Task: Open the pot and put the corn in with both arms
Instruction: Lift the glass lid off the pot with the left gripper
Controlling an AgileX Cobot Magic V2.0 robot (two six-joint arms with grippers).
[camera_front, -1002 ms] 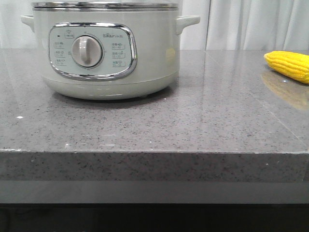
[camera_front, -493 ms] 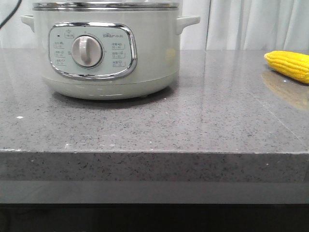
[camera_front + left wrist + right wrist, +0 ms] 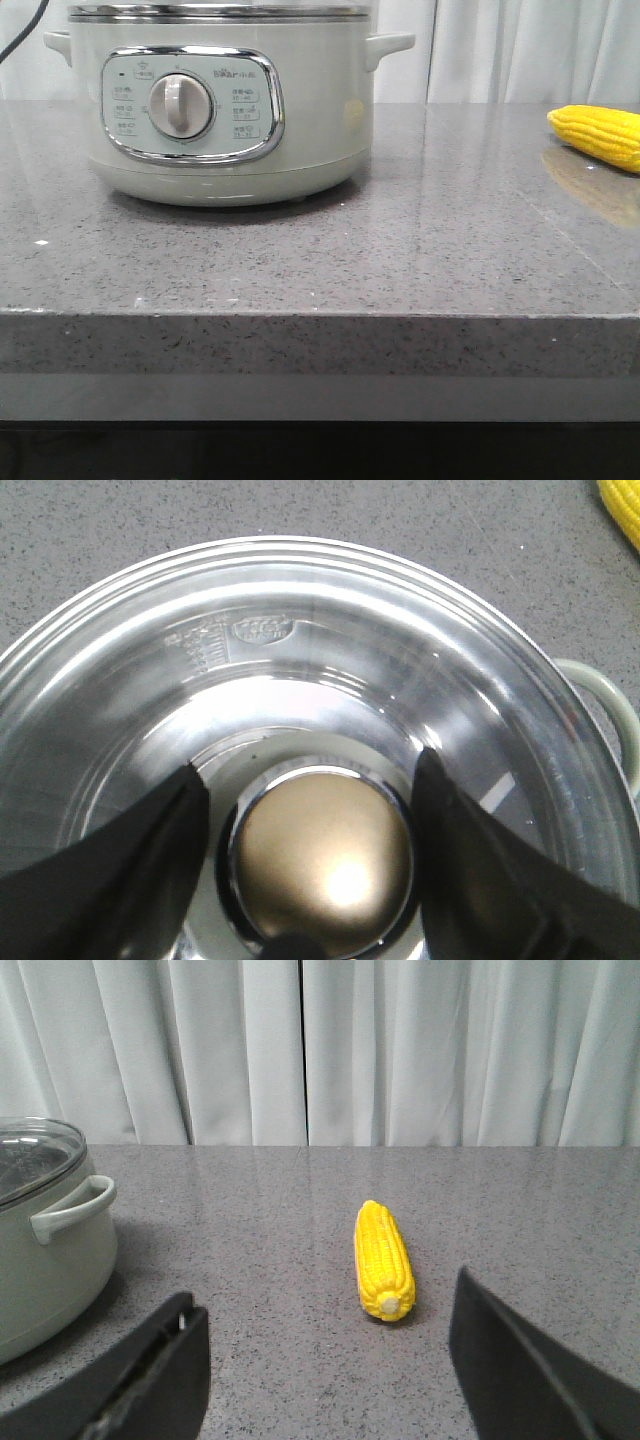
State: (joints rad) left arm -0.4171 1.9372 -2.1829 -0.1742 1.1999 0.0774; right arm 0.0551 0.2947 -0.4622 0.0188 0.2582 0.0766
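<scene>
Left tool (image 3: 312,780) hangs right over the lid of the big round pale-green pot (image 3: 215,100). Its two dark fingers (image 3: 120,870) stand wide apart, one on each side of the shiny gold round knob (image 3: 325,865) in the middle of the clear glass lid (image 3: 300,680). They hold nothing yet, and I cannot tell if they touch the glass. The lid is still on the pot.

One small thing has changed in the front view. A thin black cable (image 3: 22,28) now shows at the top left corner, just by the pot's left handle. A little earlier it was not there at all. I think this means the left arm has been moving in above the pot, so it can grab the knob and lift the lid. The pot itself has not moved. It sits at the left back of the grey speckled stone tabletop (image 3: 400,260).

Further right lies the bright yellow corn cob (image 3: 600,133). It rests flat on the tabletop, well apart from the pot, and it has not moved either.

Last comes the right tool (image 3: 325,1360). It is wide open and empty, and it points at the corn from a little way off. Nothing has gone into the pot so far.
</scene>
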